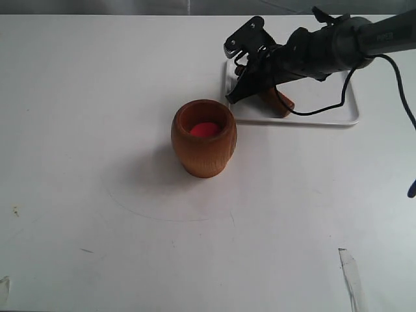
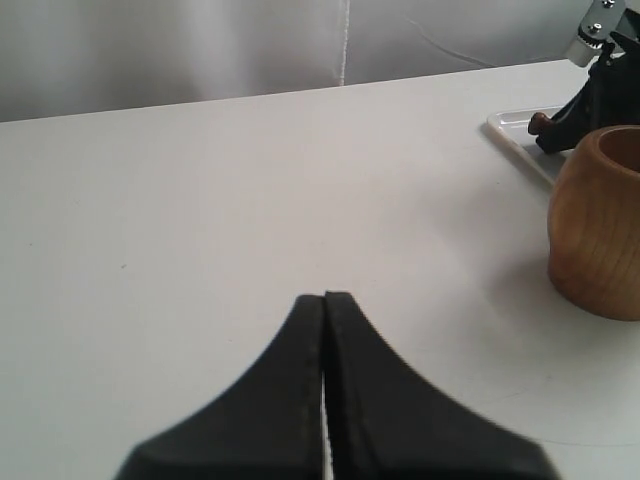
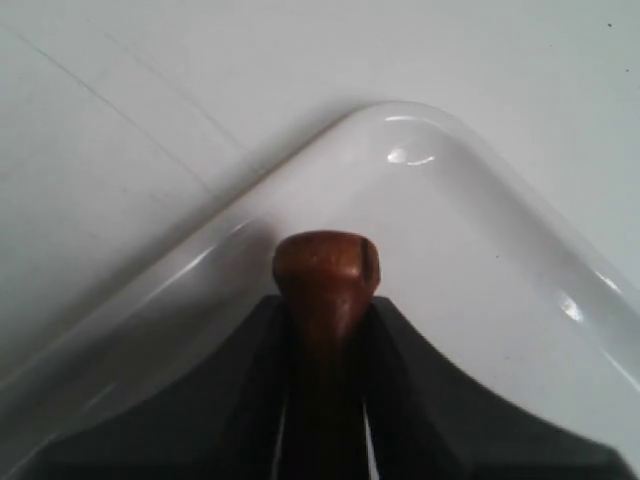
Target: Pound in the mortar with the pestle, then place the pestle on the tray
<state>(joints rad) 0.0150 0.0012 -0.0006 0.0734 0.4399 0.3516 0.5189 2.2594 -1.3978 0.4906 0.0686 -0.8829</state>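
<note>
The mortar (image 1: 203, 140) stands upright at the middle of the white table, red showing at its bottom; it also appears in the left wrist view (image 2: 600, 240). Behind it to the right lies the white tray (image 1: 338, 110) (image 3: 420, 125). My right gripper (image 1: 235, 96) (image 3: 325, 305) is low over the tray's near-left corner and opening around the pestle (image 1: 278, 103). The pestle's small knob (image 3: 325, 262) sticks out past the fingertips, and its thick end slants down onto the tray. My left gripper (image 2: 325, 297) is shut on nothing, left of the mortar, outside the exterior view.
A black cable (image 1: 325, 107) loops from the right arm across the tray. A strip of clear tape (image 1: 351, 273) lies on the table at the front right. Faint scuff marks (image 1: 162, 214) curve across the table in front of the mortar.
</note>
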